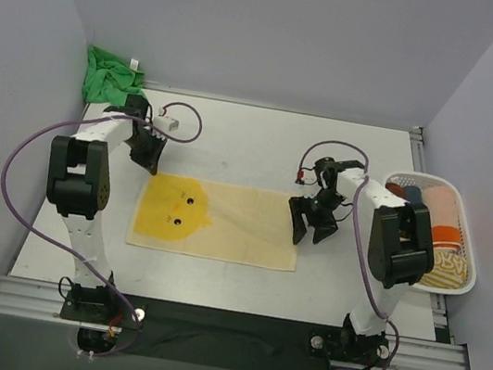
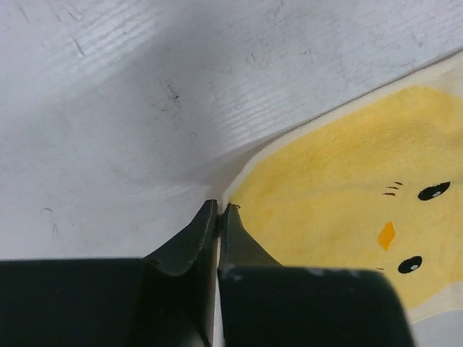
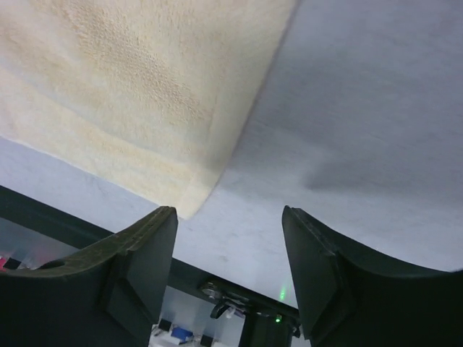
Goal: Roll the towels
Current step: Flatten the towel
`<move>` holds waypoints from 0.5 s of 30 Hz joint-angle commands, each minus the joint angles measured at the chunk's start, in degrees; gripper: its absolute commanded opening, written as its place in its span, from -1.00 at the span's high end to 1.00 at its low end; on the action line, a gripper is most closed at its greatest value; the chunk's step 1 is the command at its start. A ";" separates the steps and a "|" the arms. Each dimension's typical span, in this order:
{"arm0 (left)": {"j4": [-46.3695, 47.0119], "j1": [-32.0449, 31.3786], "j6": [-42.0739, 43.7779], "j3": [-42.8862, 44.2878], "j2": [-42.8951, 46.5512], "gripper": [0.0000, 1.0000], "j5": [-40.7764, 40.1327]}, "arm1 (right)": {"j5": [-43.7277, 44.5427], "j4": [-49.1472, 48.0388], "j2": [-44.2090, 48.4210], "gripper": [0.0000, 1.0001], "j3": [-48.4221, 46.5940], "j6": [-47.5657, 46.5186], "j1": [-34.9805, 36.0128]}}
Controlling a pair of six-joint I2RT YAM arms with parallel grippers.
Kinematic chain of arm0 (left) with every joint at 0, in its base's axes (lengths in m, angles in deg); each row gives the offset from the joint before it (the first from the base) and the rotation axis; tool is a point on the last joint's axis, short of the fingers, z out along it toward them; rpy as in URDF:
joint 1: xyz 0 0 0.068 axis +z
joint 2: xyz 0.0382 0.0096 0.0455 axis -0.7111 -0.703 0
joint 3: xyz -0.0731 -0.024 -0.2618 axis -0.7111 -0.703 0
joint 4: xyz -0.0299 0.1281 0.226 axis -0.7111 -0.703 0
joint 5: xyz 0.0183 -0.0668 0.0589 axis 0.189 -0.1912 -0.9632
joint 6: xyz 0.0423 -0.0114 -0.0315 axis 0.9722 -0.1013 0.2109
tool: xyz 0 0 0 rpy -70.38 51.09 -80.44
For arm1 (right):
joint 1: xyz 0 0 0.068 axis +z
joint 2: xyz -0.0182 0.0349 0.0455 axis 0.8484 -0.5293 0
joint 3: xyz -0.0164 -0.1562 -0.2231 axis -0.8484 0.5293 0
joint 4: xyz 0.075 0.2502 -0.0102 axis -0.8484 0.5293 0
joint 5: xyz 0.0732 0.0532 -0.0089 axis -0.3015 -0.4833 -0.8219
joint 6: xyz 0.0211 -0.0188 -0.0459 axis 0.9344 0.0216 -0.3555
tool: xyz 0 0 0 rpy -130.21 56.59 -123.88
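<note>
The pale yellow towel (image 1: pixel 240 226) lies spread flat on the white table, its chick face toward the left. My left gripper (image 1: pixel 149 165) sits at the towel's far left corner. In the left wrist view the left gripper (image 2: pixel 220 208) has its jaws pressed together on the pale edge of the yellow towel (image 2: pixel 340 195). My right gripper (image 1: pixel 309 234) hovers open just beyond the towel's right edge. The right wrist view shows nothing between the right gripper (image 3: pixel 228 211) fingers, with the towel's corner (image 3: pixel 130 94) close to the left finger. The green towel (image 1: pixel 109 74) lies crumpled at the back left corner.
A white slatted basket (image 1: pixel 456 286) stands at the table's right edge, holding rolled cloths in orange, blue and patterned yellow. Grey walls close in on the table at the left, back and right. A metal rail runs along the near edge.
</note>
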 commanded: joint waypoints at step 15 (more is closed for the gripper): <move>-5.32 2.28 1.37 11.14 -4.20 -0.05 8.46 | 1.19 -0.02 -11.66 0.06 -30.10 0.65 -7.29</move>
